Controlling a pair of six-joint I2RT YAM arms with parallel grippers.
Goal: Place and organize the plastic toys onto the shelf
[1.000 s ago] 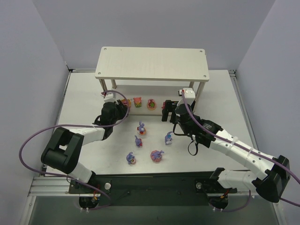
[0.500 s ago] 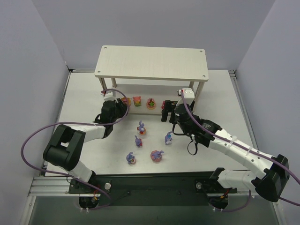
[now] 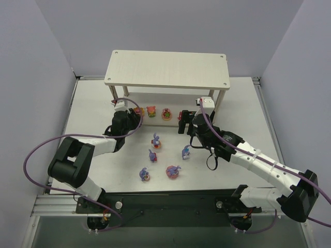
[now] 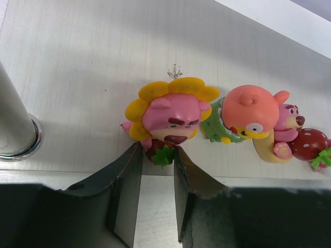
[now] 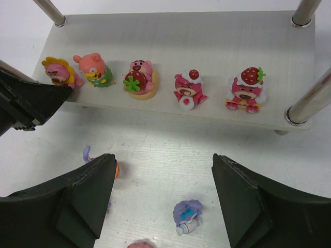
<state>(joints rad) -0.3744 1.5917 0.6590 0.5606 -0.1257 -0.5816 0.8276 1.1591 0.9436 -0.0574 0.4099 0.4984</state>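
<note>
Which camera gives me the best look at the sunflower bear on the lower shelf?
Left wrist: the sunflower bear sits close-up, its base in the left gripper. Right wrist shows it small at the row's left end. Top external shows only a speck by the shelf.

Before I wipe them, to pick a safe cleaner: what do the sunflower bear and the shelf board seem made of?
Sunflower bear: probably moulded plastic, semi-glossy, smooth with soft highlights. Shelf board: pale, matte, fine grain lines; wood or wood-look laminate, cannot tell which.
</note>
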